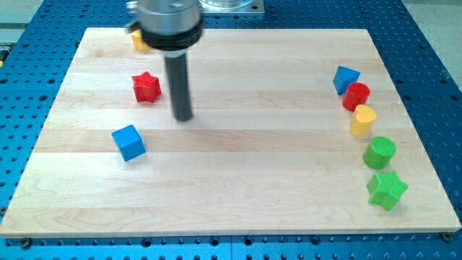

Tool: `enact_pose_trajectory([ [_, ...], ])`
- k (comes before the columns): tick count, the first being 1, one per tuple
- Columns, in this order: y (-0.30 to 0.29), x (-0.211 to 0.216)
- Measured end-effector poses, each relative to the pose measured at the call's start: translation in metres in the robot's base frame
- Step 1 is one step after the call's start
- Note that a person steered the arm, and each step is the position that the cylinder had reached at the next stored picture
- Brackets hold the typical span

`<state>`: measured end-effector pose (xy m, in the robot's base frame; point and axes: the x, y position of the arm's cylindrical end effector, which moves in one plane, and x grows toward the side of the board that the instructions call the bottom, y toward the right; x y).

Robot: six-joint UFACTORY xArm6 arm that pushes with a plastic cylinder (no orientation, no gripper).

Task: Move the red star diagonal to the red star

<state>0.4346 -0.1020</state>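
The red star (146, 87) lies on the wooden board (238, 159) at the upper left. My tip (183, 118) rests on the board just right of the star and a little below it, apart from it. A blue cube (128, 142) lies below the star, to the lower left of my tip. A yellow block (136, 40) near the top left edge is partly hidden behind the rod's upper part.
Along the view's right side stand a blue block (346, 79), a red cylinder (356, 96), a yellow block (363, 120), a green cylinder (379, 153) and a green star (387, 189). A metal mount (228, 6) sits past the board's top edge.
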Motion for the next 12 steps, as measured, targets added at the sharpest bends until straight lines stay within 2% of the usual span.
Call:
enact_pose_trajectory([
  [2,-0.089,-0.026],
  [3,-0.058,-0.050],
  [4,0.013,-0.053],
  [5,0.022,-0.052],
  [7,-0.044,-0.056],
  [9,0.032,-0.094],
  [10,0.025,-0.125],
  [11,0.017,-0.131],
  [12,0.081,-0.126],
])
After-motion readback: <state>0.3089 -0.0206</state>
